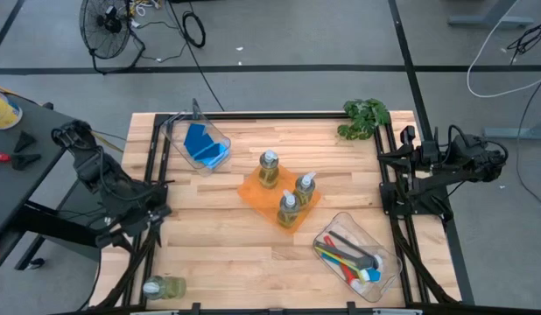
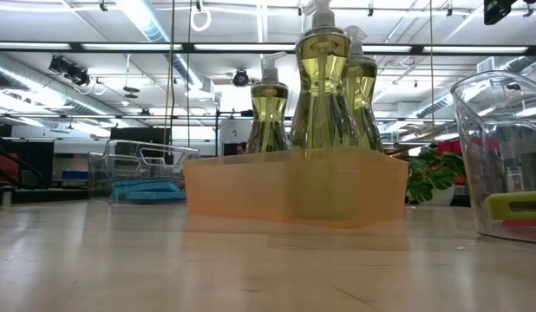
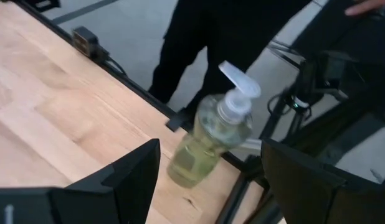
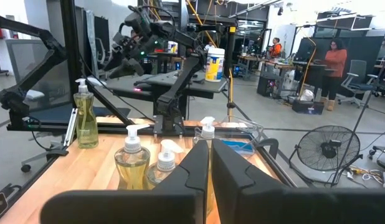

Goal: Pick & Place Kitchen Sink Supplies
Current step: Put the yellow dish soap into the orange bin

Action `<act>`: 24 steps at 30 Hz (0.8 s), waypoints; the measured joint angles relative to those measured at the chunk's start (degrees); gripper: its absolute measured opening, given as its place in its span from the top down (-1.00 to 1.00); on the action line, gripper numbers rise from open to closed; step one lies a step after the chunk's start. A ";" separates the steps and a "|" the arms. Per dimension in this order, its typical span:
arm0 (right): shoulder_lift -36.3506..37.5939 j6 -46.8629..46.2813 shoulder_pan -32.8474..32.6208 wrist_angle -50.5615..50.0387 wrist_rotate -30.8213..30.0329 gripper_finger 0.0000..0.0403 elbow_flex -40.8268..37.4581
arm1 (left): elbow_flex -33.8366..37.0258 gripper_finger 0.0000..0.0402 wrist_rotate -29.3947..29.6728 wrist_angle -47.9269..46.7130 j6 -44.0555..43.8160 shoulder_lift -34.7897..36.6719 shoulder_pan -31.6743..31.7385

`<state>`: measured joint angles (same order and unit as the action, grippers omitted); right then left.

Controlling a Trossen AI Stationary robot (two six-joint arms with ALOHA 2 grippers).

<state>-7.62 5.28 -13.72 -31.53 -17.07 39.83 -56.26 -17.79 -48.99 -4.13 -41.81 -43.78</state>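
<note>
the left gripper (image 3: 208,180) hung wide open, empty, over a lone soap bottle (image 1: 163,287) at the table's (image 1: 218,254) near-left corner; the right gripper (image 4: 210,168) waited shut, empty, at the right edge.

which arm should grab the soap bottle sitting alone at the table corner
Left, probably. The left gripper is open and aimed at the lone bottle at its near corner. The right gripper is shut, parked at the far side.
</note>
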 joint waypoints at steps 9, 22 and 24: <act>0.00 -0.02 0.02 0.00 0.01 0.90 0.00 | 6.71 -0.41 0.67 2.11 0.08 1.86 -4.75; 0.00 -0.01 0.02 0.00 -0.02 0.90 0.00 | 13.23 -0.41 7.41 14.26 0.27 1.73 -8.28; 0.00 -0.01 0.01 0.00 -0.01 0.90 0.00 | 13.49 -0.41 7.68 15.64 0.01 1.71 -8.65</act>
<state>-7.62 5.27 -13.71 -31.53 -17.07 39.83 -42.76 -10.11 -33.35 -4.12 -40.10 -52.43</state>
